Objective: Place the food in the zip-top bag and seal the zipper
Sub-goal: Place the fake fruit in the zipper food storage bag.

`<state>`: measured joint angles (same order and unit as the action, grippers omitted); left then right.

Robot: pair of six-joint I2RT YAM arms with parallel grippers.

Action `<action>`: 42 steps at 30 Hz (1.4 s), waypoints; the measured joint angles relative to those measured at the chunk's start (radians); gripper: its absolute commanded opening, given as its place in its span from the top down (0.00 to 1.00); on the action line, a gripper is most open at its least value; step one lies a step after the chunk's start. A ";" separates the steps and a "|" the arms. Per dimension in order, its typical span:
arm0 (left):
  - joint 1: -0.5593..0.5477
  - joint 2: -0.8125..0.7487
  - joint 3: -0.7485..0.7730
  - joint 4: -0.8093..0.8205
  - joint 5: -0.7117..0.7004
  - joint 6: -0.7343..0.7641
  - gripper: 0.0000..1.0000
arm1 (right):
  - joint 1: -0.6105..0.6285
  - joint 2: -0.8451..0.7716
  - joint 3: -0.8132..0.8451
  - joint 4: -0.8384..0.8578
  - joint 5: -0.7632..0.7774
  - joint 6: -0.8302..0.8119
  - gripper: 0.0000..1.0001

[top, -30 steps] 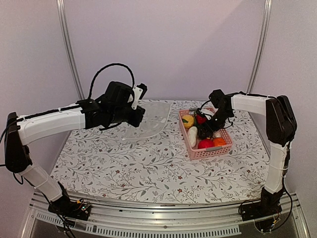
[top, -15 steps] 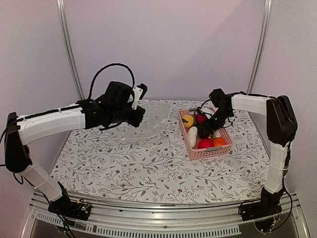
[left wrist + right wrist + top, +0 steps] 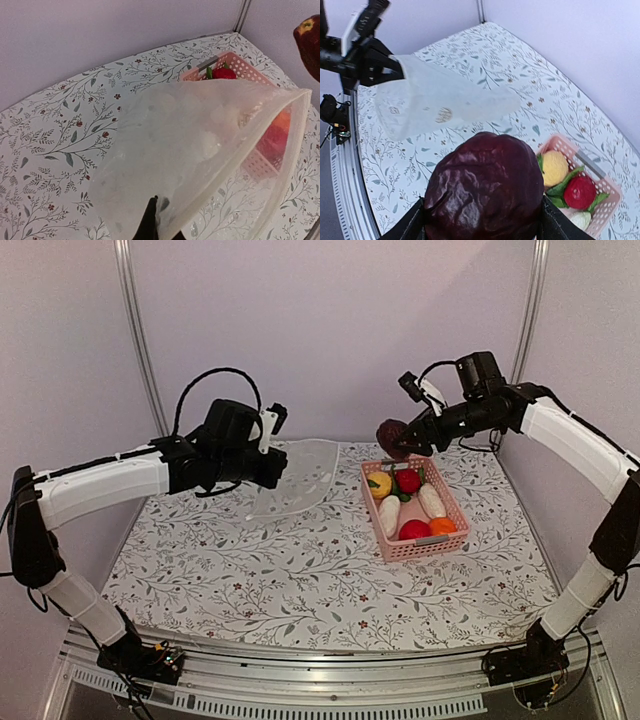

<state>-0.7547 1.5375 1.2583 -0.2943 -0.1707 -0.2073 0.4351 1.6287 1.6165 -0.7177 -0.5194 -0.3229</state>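
The dark purple piece, round and crinkled like a small red cabbage, is up in the air past the far left corner of the pink basket, between the basket and the bag. The right claw has it, jaws spread partway and pressed against both its sides.

The rest of the food sits in the basket: yellow, red, white and orange pieces, with some green.

The zip-top bag is held off to the left, the left claw pinched fully shut on its edge. The mouth faces the basket, and from the left wrist view the zipper lip looks parted. I can't tell whether the bag's low edge touches the tabletop.

My worry is the fit. The bag is gripped at one spot only, so the mouth is limp and could sag shut. The purple piece looks bulky beside that opening. Brought in a bit off line, it would likely catch the lip and push the bag aside or tug it out of the pinch. Let go too soon, it would drop to the tabletop and roll.
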 measured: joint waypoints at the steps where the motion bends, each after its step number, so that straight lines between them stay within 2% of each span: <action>1: 0.008 0.000 0.000 0.003 0.008 -0.006 1.00 | 0.016 -0.006 0.018 0.012 -0.029 -0.003 0.54; 7: 0.062 0.000 0.000 0.034 0.079 -0.040 1.00 | 0.181 -0.007 0.124 0.059 -0.150 -0.011 0.54; 11: 0.077 -0.001 -0.010 0.056 0.109 -0.047 1.00 | 0.275 0.053 0.219 0.069 -0.184 -0.006 0.54; 19: 0.082 -0.019 -0.016 0.074 0.184 -0.035 1.00 | 0.317 0.240 0.303 0.069 -0.201 0.040 0.53; 23: 0.085 -0.035 -0.017 0.076 0.205 -0.033 1.00 | 0.319 0.305 0.309 0.063 -0.148 0.072 0.51; 31: 0.097 -0.041 -0.027 0.108 0.258 -0.041 1.00 | 0.326 0.348 0.317 0.047 0.101 0.146 0.47; 36: 0.100 -0.037 -0.031 0.119 0.320 -0.060 1.00 | 0.341 0.385 0.368 0.045 0.192 0.174 0.46; 39: 0.100 -0.031 -0.031 0.122 0.346 -0.071 1.00 | 0.356 0.411 0.402 0.044 0.226 0.181 0.39; 41: 0.101 -0.024 -0.031 0.123 0.357 -0.076 1.00 | 0.369 0.431 0.425 0.045 0.245 0.182 0.26; 42: 0.101 -0.023 -0.031 0.124 0.365 -0.080 1.00 | 0.377 0.452 0.436 0.043 0.259 0.185 0.16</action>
<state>-0.6540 1.5146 1.2274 -0.1699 0.1940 -0.2871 0.8116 2.0811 2.0521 -0.6746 -0.2604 -0.1379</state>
